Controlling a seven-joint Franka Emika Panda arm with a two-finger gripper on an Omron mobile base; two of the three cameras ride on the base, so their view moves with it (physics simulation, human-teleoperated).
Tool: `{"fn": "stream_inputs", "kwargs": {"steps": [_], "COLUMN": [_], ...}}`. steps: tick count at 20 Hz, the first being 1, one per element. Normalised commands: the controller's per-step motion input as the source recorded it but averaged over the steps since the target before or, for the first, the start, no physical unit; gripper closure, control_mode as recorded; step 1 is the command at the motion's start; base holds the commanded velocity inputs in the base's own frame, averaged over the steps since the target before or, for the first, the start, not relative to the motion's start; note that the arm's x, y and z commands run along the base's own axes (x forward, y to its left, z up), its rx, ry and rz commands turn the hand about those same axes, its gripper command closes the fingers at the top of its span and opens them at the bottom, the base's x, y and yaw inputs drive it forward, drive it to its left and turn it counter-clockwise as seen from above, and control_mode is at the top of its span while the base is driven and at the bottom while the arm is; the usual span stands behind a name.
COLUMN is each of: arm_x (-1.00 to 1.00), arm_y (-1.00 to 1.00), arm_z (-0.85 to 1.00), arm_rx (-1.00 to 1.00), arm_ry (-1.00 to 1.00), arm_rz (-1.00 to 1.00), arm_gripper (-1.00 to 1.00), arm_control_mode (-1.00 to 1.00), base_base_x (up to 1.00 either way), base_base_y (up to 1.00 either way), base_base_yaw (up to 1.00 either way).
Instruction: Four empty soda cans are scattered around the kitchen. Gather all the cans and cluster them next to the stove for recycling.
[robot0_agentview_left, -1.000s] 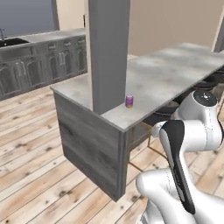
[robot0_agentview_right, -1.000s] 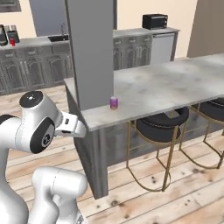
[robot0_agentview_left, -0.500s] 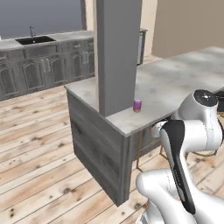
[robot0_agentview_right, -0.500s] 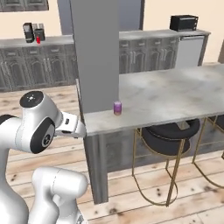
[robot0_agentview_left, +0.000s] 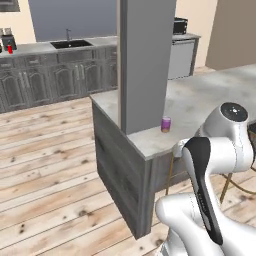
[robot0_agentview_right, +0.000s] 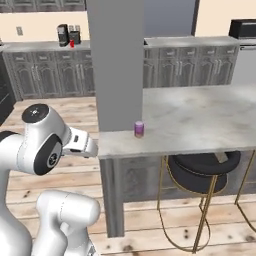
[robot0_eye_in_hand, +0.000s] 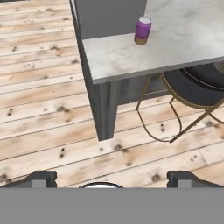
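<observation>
A purple soda can stands upright on the pale marble island counter, near its corner and close to the grey pillar. It also shows as the purple can and the purple can. A small red can stands far off on the back counter beside a coffee machine, seen too as the red can. My gripper is open with nothing between its fingers, hanging over the plank floor well short of the island. Whether the black edge at the far left of the right base view is the stove I cannot tell.
A wide grey pillar rises from the island end. Black stools with gold legs stand under the counter. The back cabinets carry a sink and a black microwave. Open plank floor lies left of the island.
The whole picture has shifted, so the base has moved: the island corner and purple can now sit closer and further right. The gripper stays open.
</observation>
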Motion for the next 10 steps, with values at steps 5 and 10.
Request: {"fn": "stream_inputs", "kwargs": {"steps": [5, 10], "arm_x": [0.00, 0.00], "arm_y": [0.00, 0.00], "arm_z": [0.00, 0.00], "arm_rx": [0.00, 0.00], "arm_ry": [0.00, 0.00], "arm_rz": [0.00, 0.00], "arm_gripper": [-1.00, -1.00], "arm_control_mode": [1.00, 1.00], "base_base_x": [0.00, 0.00], "base_base_y": [-0.87, -0.90], "base_base_yaw": [0.19, 0.16]}}
